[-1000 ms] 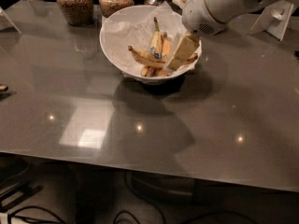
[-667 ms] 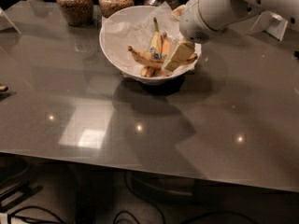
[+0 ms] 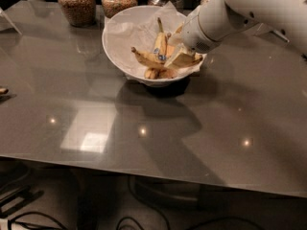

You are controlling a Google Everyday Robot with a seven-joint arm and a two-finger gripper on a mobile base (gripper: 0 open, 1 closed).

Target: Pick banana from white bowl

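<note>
The white bowl [image 3: 120, 47] stands at the back middle of the grey table, lined with crumpled white paper. Several bananas lie in it. The curved yellow, brown-speckled banana [image 3: 147, 59] lies across the bowl's middle; a blue sticker shows close beside it. My gripper [image 3: 180, 56] reaches down from the upper right into the bowl's right side, right over the bananas' right ends. Its pale fingers sit among the fruit. The white arm hides the bowl's right rim.
Several grain-filled glass jars [image 3: 76, 4] stand in a row behind the bowl. The grey table [image 3: 144, 128] stretches forward to its front edge. A small dark object [image 3: 3, 91] lies at the left edge. Cables lie on the floor below.
The arm has shifted slightly left and lower, bringing the gripper deeper into the bowl's right side. The bananas and bowl have not visibly moved.
</note>
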